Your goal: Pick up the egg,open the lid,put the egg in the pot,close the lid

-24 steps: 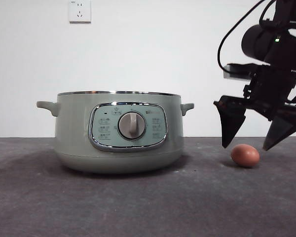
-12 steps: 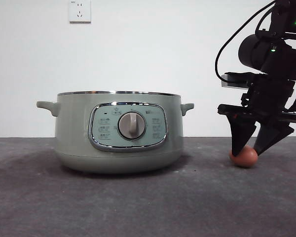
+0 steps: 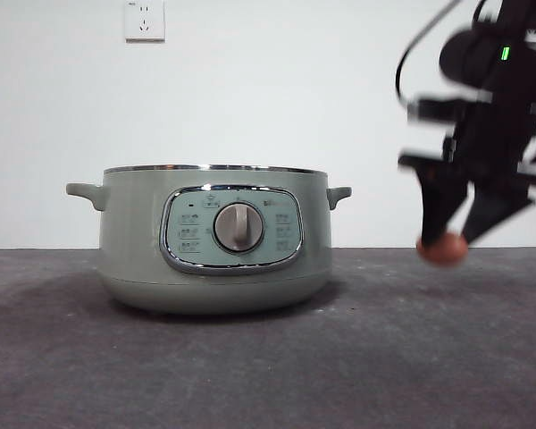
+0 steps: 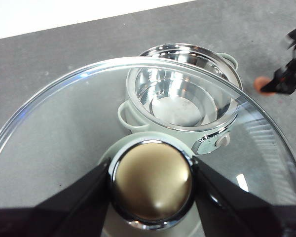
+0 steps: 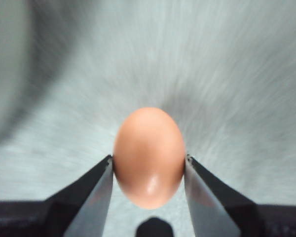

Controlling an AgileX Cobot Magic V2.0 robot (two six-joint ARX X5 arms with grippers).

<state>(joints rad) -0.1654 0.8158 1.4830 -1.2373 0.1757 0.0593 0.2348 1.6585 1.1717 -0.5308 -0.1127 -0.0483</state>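
The pale green pot stands on the table left of centre with no lid on it; the left wrist view shows its shiny bare inside from above. My left gripper is shut on the knob of the clear glass lid and holds it high above the pot. My right gripper is to the right of the pot, shut on the reddish-brown egg, which hangs a little above the table. The right wrist view shows the egg clamped between the jaws of that gripper.
The dark grey table runs back to a white wall with a socket. The pot's side handles stick out on both sides. The right arm is blurred by motion.
My right gripper dropped over the egg, shut on it and lifted it off the table. The pot has not moved.
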